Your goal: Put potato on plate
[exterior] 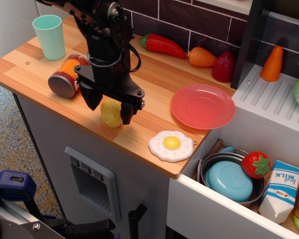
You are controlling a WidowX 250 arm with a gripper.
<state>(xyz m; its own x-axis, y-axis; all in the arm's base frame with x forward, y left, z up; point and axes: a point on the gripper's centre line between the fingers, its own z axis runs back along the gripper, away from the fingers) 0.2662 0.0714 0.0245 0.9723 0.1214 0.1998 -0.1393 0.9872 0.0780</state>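
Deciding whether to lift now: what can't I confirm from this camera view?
- Whether the gripper pinches the potato: the fingers straddle it, but the arm hides the contact.
- Potato's top half: visible below the gripper body.
- Orange can: right side behind the arm.
- Plate: fully visible, empty.

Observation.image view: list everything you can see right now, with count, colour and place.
potato: 1, pale yellow, counter front, between the hand's fingers
plate: 1, pink-red, right end of counter
fried egg: 1, white with yellow yolk, front edge, below the plate
cup: 1, mint green, back left, upright
can: 1, orange, on its side, left of the potato
pepper: 1, red, by the back wall
carrots: 2, orange, one by the wall, one on the drainer
pot: 1, metal, in the sink, blue lid inside
tomato: 1, red, on the pot rim
milk carton: 1, white-blue, in the sink
hand: 1, black, straddling the potato; grip unclear
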